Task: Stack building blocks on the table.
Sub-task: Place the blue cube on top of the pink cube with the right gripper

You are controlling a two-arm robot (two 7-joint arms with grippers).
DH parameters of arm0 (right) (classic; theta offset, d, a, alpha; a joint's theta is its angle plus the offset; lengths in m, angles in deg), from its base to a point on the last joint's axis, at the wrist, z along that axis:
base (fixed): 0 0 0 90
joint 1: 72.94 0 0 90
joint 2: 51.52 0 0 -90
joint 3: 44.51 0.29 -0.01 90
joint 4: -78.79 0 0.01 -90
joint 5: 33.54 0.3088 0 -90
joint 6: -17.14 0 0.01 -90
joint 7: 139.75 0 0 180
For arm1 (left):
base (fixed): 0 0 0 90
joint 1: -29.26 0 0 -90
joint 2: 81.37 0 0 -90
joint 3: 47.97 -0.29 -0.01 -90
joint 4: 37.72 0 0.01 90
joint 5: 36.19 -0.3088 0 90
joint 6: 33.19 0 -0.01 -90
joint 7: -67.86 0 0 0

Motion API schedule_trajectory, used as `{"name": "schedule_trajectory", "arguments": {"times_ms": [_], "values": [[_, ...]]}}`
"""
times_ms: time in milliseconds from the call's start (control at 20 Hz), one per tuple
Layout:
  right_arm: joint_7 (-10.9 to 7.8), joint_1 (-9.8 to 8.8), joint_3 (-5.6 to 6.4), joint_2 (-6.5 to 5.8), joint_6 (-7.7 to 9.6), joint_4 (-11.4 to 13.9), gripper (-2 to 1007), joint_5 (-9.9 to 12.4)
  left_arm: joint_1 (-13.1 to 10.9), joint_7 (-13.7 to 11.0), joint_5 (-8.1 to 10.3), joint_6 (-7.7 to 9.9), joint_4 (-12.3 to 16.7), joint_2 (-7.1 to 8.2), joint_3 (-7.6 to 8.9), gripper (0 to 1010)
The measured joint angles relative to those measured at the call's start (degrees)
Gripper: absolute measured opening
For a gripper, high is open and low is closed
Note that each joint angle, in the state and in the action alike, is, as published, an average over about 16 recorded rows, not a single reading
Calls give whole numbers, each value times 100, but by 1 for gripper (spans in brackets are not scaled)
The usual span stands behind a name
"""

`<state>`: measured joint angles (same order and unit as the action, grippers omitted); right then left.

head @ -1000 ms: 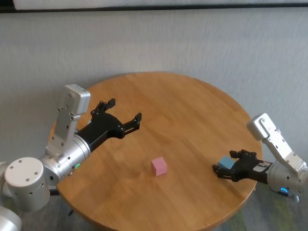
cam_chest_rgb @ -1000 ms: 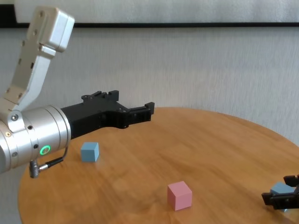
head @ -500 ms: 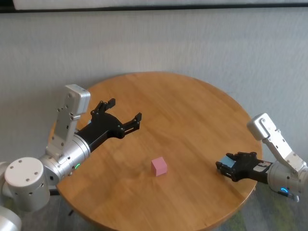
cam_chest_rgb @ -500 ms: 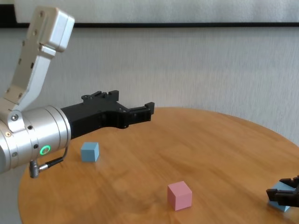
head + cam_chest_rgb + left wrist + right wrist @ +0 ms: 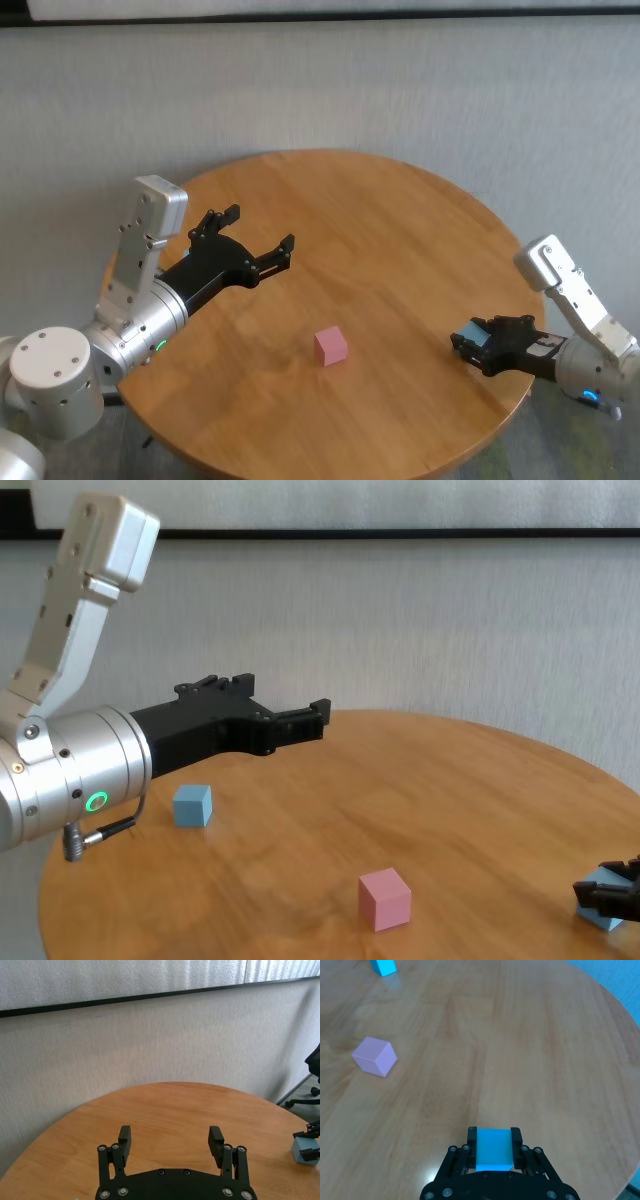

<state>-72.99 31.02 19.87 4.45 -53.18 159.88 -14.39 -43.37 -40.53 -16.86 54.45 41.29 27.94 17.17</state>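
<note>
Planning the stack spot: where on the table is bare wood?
The round wooden table is bare across its far half and between the pink cube and right gripper, shut on a blue cube. The left side holds the open left gripper and another blue cube.

Hidden and cut-off parts around the tabletop (image 5: 400, 230)

In the head view the left arm (image 5: 150, 300) hides the second blue block almost entirely, and the right gripper's fingers (image 5: 497, 326) cover most of the held blue block (image 5: 476, 337). The chest view's edge cuts off the right gripper (image 5: 612, 898) at the tabletop's right rim.
</note>
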Motion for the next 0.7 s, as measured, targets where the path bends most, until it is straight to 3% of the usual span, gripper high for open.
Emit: {"name": "schedule_trajectory", "arguments": {"times_ms": [300, 700], "values": [[225, -110, -53, 157, 119, 390, 359, -132, 0, 0, 0, 0, 0, 0, 0, 1000], [635, -115, -279, 603, 606, 922, 358, -475, 1, 0, 0, 0, 0, 0, -1, 1000]]}}
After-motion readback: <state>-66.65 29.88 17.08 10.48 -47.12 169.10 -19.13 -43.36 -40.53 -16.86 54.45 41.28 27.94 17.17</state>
